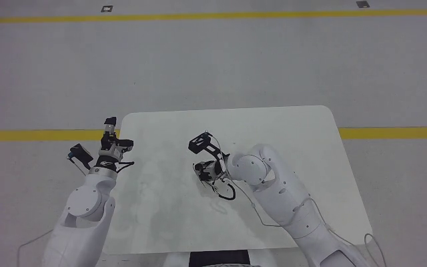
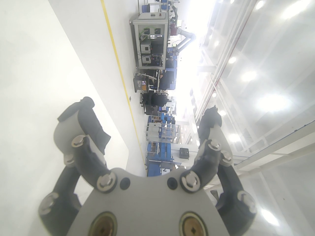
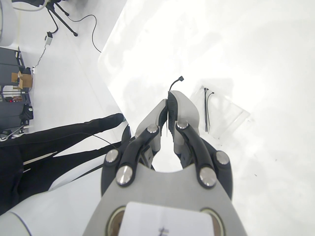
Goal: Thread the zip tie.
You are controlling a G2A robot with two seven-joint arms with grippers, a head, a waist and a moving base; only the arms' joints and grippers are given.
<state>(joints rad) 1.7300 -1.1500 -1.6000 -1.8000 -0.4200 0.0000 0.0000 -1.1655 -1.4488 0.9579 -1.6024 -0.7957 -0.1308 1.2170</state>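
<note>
My right gripper (image 3: 168, 102) is shut on a black zip tie (image 3: 175, 82). The tie's square head curls out just past the fingertips, and its thin tail hangs down between the fingers. On the table just beyond that gripper lies a clear plastic bag (image 3: 221, 116) with two more black zip ties (image 3: 206, 110) in it. In the top view the right gripper (image 1: 203, 171) hangs over the table's middle. My left gripper (image 1: 117, 135) is at the table's left edge, open and tipped up toward the room, and the left gripper (image 2: 147, 110) has nothing between its fingers.
The white table (image 1: 280, 133) has rounded corners; its corners lie well away from the right gripper. A yellow floor line (image 1: 373, 133) runs behind the table. An office chair and a black cable (image 3: 92, 29) are on the floor beside it.
</note>
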